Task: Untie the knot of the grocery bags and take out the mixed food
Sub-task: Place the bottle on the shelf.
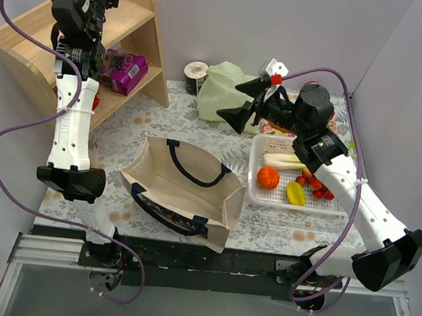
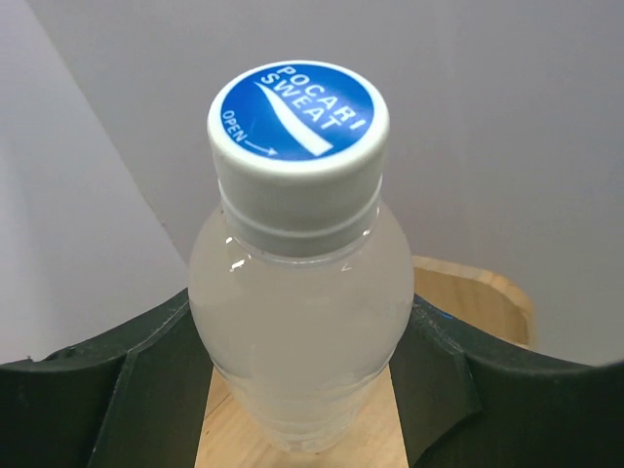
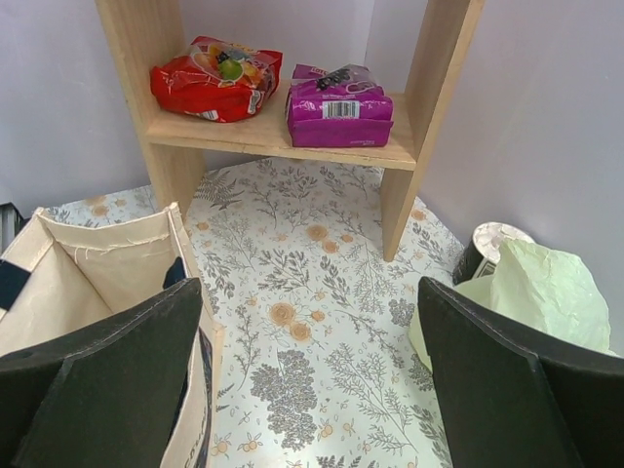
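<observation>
Left gripper: clenched on clear bottle; bottle base visible just above lower edge.
Cap: "POCARI SWEAT", "OPEN", arrow.
Right gripper: spread wide, holding nothing.
Pale green bag: upper centre of overhead view, partly behind right gripper; knot indiscernible.
Shelf packets: print unreadable.

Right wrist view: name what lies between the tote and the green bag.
Only bare floral tabletop separates tote and green bag, in right wrist view.
</observation>
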You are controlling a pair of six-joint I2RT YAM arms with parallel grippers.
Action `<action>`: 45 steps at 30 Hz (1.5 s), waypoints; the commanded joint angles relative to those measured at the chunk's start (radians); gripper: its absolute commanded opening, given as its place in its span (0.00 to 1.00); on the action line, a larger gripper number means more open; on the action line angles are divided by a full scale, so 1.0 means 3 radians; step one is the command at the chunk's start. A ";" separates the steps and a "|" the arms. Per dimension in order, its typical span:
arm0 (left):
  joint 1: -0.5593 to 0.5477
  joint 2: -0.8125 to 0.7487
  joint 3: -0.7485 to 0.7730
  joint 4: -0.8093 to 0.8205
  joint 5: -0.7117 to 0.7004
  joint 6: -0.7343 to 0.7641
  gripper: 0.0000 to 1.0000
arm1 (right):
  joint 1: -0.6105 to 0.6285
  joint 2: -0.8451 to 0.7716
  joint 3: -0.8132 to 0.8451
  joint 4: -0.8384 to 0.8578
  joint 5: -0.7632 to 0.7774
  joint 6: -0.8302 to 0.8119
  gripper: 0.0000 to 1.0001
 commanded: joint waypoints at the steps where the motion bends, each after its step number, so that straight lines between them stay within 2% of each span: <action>1: 0.0318 -0.0170 0.0199 0.0380 -0.0130 -0.0449 0.00 | -0.0008 -0.0086 -0.0057 0.0104 0.0078 -0.0013 0.97; 18: 0.0753 0.0101 0.0173 0.0160 0.0290 -0.1177 0.00 | -0.0008 -0.0127 -0.0159 0.0027 0.0093 -0.0038 0.97; 24: 0.0825 0.0183 0.0173 0.0160 0.0387 -0.1197 0.00 | -0.0008 -0.0122 -0.0175 0.0012 0.0088 -0.0054 0.97; 25: 0.0825 0.0183 0.0163 0.0190 0.0392 -0.1192 0.14 | -0.0013 -0.0117 -0.0180 0.0017 0.0088 -0.0054 0.97; 27: 0.0830 0.0178 0.0107 0.0231 0.0402 -0.1172 0.30 | -0.0008 -0.0112 -0.0180 0.0033 0.0078 -0.0054 0.97; 28: 0.0836 0.0183 0.0087 0.0292 0.0504 -0.1136 0.45 | -0.0008 -0.0107 -0.0185 0.0033 0.0078 -0.0054 0.97; 32: 0.0831 0.0137 -0.0087 0.0522 0.0673 -0.1121 0.75 | -0.0013 -0.0107 -0.0205 0.0033 0.0073 -0.0054 0.97; 39: 0.0830 0.0163 -0.0072 0.0625 0.0668 -0.1095 0.85 | -0.0008 -0.0117 -0.0215 0.0022 0.0067 -0.0059 0.97; 45: 0.0831 0.0107 -0.0190 0.0661 0.0602 -0.1044 0.88 | -0.0008 -0.0137 -0.0241 0.0007 0.0052 -0.0059 0.97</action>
